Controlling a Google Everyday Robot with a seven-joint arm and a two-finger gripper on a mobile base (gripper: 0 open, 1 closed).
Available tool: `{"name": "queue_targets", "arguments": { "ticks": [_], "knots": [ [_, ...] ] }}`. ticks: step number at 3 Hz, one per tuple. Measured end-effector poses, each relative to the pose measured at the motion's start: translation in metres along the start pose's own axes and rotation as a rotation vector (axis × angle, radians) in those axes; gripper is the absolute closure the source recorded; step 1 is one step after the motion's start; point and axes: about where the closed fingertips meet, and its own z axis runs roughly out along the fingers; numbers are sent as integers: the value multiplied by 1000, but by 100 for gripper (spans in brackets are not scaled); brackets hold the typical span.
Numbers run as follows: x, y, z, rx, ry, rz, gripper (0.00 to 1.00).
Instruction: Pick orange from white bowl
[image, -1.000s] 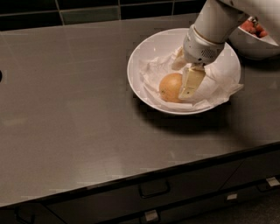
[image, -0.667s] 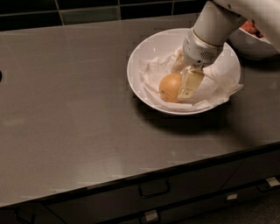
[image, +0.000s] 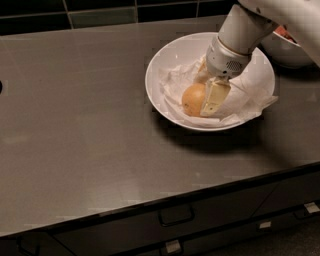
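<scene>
The orange (image: 191, 99) lies in the large white bowl (image: 170, 60) on crumpled white tissue paper (image: 245, 97), a little left of the bowl's middle. My gripper (image: 211, 99) reaches down into the bowl from the upper right. It sits right against the orange's right side and covers part of it. The arm's grey-white wrist (image: 227, 57) hangs over the middle of the bowl.
The bowl stands on a dark grey countertop (image: 80, 125). A smaller white bowl with red fruits (image: 290, 47) stands just behind and to the right, partly hidden by the arm. A dark tiled wall runs along the back. Drawers with handles (image: 176, 215) are below the front edge.
</scene>
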Motion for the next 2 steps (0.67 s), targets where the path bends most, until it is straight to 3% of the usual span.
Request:
{"name": "queue_targets", "arguments": {
  "ticks": [2],
  "knots": [
    [-7,2,13,-32,-21,-12,34]
  ]
}}
